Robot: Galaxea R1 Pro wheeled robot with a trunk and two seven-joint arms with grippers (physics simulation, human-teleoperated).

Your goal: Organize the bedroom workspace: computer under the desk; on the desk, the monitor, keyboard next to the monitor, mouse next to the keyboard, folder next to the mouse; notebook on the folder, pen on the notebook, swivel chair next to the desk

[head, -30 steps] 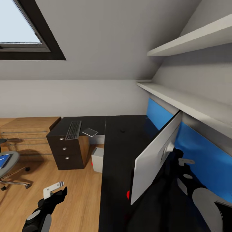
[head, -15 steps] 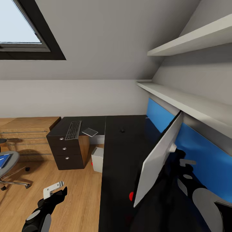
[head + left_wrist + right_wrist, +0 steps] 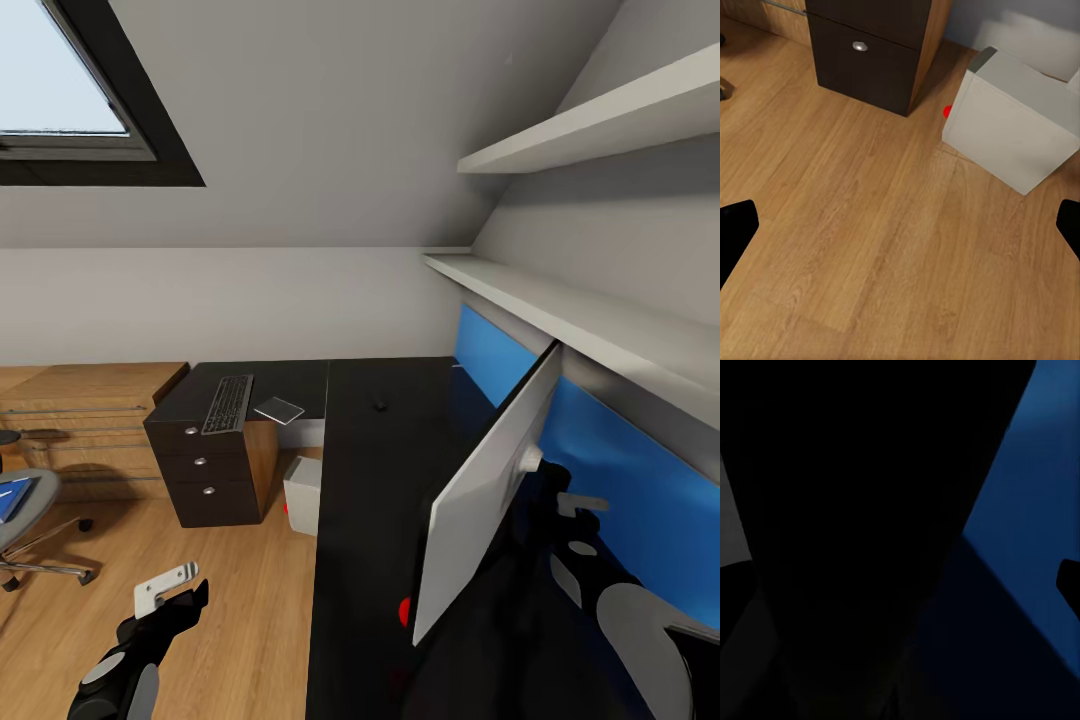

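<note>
The monitor (image 3: 487,492) leans steeply over the black desk (image 3: 370,470), its pale back towards me. My right gripper (image 3: 578,505) sits just behind it near the blue back panel (image 3: 1035,487), fingertips (image 3: 1069,582) wide apart, open. My left gripper (image 3: 168,590) hangs open above the floor, facing the computer (image 3: 1016,127) beside the desk edge. The keyboard (image 3: 228,403) lies on the dark drawer unit (image 3: 205,470). The mouse (image 3: 380,405) rests on the desk. At the far left the swivel chair (image 3: 25,515) carries the blue folder (image 3: 12,497). I can't make out the pen.
The flat grey notebook (image 3: 279,409) lies next to the keyboard. A light-wood drawer chest (image 3: 90,410) stands behind the chair. Two white shelves (image 3: 560,300) overhang the desk on the right. Wooden floor (image 3: 870,240) stretches open between me and the drawer unit.
The monitor swung slightly right, then came back a little, still tilted. Both grippers and the camera have hardly moved.
</note>
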